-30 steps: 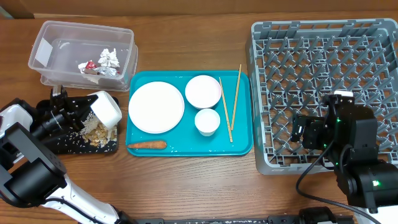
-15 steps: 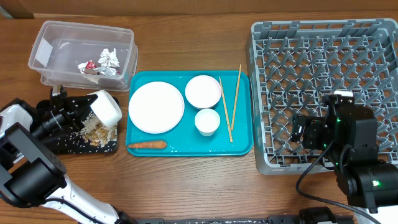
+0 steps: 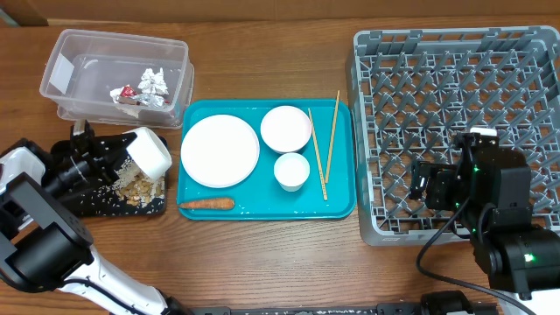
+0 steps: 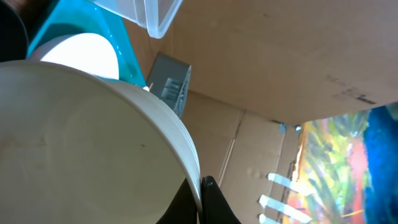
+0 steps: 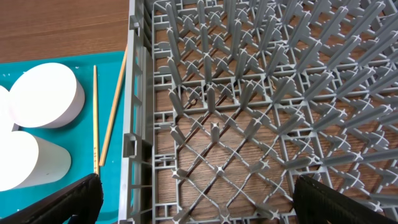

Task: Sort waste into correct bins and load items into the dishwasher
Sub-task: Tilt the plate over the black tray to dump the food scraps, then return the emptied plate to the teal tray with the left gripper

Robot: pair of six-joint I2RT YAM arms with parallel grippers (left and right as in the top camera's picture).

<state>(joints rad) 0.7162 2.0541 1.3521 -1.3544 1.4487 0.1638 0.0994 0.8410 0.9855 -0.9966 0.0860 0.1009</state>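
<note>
My left gripper is shut on the rim of a white bowl, tipped on its side over the black tray, where brownish scraps with rice lie. In the left wrist view the bowl fills the lower left of the frame, its rim pinched between the fingers. The clear tub holds silver foil and a red-white wrapper. The teal tray carries a plate, a bowl, a cup, chopsticks and a carrot. My right gripper is open over the grey rack.
In the right wrist view the rack's left wall stands beside the teal tray's edge, with the chopsticks and the white bowl to its left. Cardboard walls stand behind the table.
</note>
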